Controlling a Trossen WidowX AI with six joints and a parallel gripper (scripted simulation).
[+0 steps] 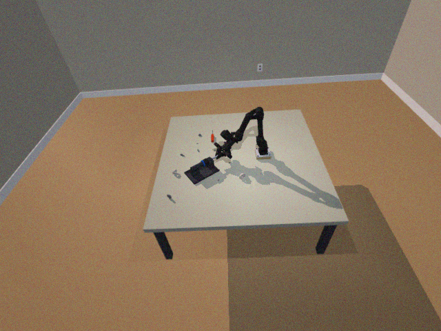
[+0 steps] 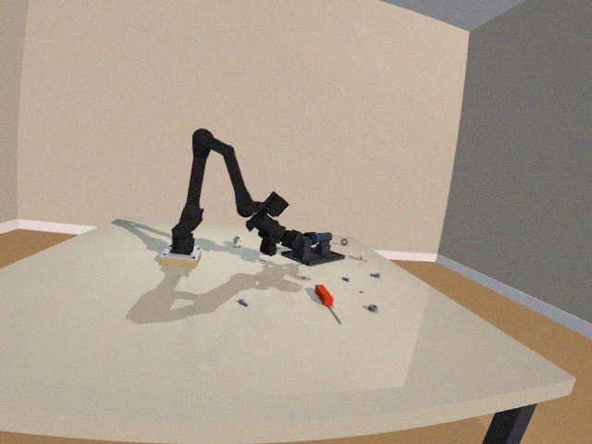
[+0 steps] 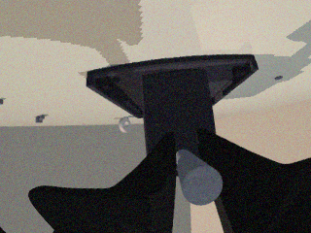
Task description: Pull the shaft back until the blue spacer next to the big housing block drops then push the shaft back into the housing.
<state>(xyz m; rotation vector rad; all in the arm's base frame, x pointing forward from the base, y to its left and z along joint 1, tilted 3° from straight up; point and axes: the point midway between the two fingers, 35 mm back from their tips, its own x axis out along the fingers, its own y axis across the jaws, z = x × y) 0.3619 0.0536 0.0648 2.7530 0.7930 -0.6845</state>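
Gripper [image 1: 217, 155] [image 2: 297, 239] [image 3: 186, 136] is out over a pale surface [image 1: 281, 199] [image 2: 143, 363] [image 3: 29, 55] with dark legs, and honestly the lighting throws some big shadows across it. Room's pretty plain: grey wall [image 1: 213, 43] [image 2: 525, 143], beige wall [image 1: 424, 53] [image 2: 239, 95], orange-brown floor [image 1: 107, 285], plus a white outlet [image 1: 260, 67]. There's a red-handled screwdriver [image 1: 212, 137] [image 2: 323, 295] lying off to one side of the gripper, and a few small bits of hardware scattered around, too tiny for me to name.

Now the fun part: the dark fixture [image 1: 193, 180] [image 2: 311, 261] [image 3: 170, 62] sits just ahead of the gripper, with an upright block [image 2: 304, 249] [image 3: 180, 107] on the near side. Blue spacer [image 1: 203, 163] [image 2: 316, 238] is beyond that block from the gripper, up off the surface, so it hasn't dropped. As for the gripper, its fingers are nearly together, clamped on the grey shaft [image 1: 214, 157] [image 3: 200, 184], whose round end pokes back between them
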